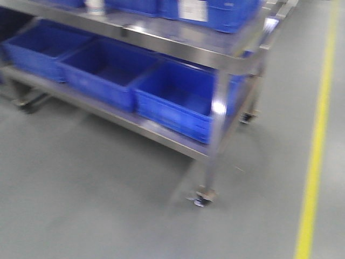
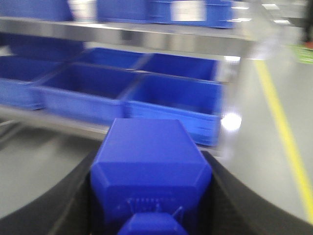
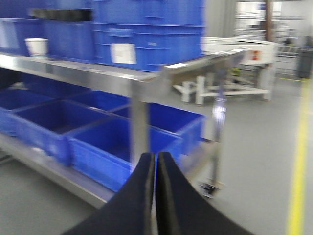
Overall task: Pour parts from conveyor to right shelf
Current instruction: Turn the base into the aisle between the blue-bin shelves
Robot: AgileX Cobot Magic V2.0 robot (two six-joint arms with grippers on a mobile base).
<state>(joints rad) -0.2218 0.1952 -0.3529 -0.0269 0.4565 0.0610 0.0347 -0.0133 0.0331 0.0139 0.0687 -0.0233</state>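
A royal-blue part [image 2: 146, 147] with a small stud sits between the black fingers [image 2: 73, 200] of my left gripper [image 2: 152, 157], which is shut on it. Beyond it stands the right shelf [image 2: 146, 38], a steel rack with large blue bins [image 2: 171, 100] on its lower tier. The front view shows the same shelf [image 1: 178, 42], its open bins [image 1: 180, 100] and none of my grippers. My right gripper [image 3: 156, 156] is shut with nothing between its fingers, facing the shelf's corner post [image 3: 139, 117]. The conveyor is out of view. All views are motion-blurred.
The shelf stands on castor wheels [image 1: 202, 197] on a grey floor. A yellow floor line [image 1: 315, 151] runs along the right. More blue bins [image 3: 146, 34] and a white cup [image 3: 37, 46] stand on the upper tier. Pale machinery [image 3: 244, 49] stands far behind.
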